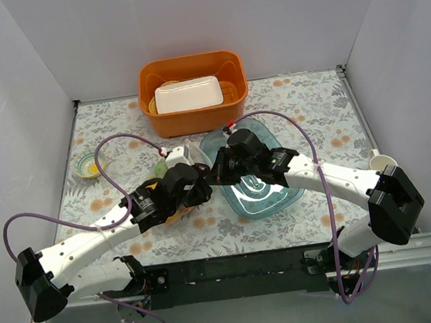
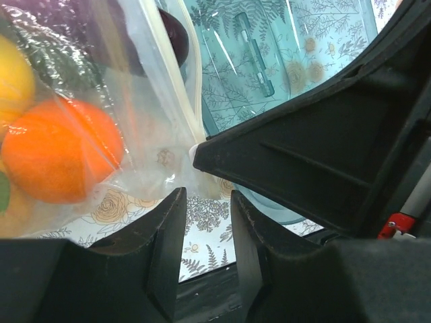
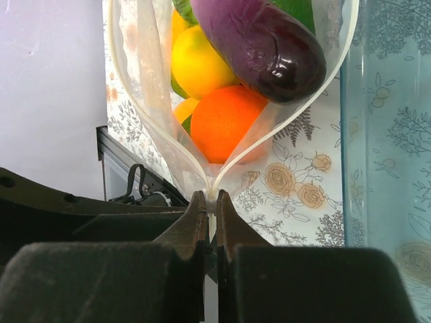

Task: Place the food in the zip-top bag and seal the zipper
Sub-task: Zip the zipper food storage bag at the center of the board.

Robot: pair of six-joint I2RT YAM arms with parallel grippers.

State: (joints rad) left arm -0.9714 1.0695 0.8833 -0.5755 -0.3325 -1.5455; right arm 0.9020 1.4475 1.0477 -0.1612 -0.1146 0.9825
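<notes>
The zip-top bag [image 3: 151, 101] lies on the floral cloth, mouth spread in a loop. Inside is the food: a purple eggplant [image 3: 262, 47], a yellow citrus [image 3: 199, 64], an orange [image 3: 225, 121] and green pieces. My right gripper [image 3: 211, 196] is shut on the end of the zipper [image 3: 283, 128], where the two strips meet. In the left wrist view the orange [image 2: 60, 158] shows through the plastic. My left gripper [image 2: 207, 202] stands just below the pinched corner, jaws narrowly apart with only cloth between them. From above, both grippers [image 1: 201, 185] [image 1: 215, 173] meet beside the bag [image 1: 189, 150].
A clear blue tray [image 1: 262, 191] sits right of the bag, under the right arm. An orange basket [image 1: 195, 117] holding a white tray [image 1: 187, 94] stands at the back. A small bowl [image 1: 88, 167] rests at the left. White walls enclose the table.
</notes>
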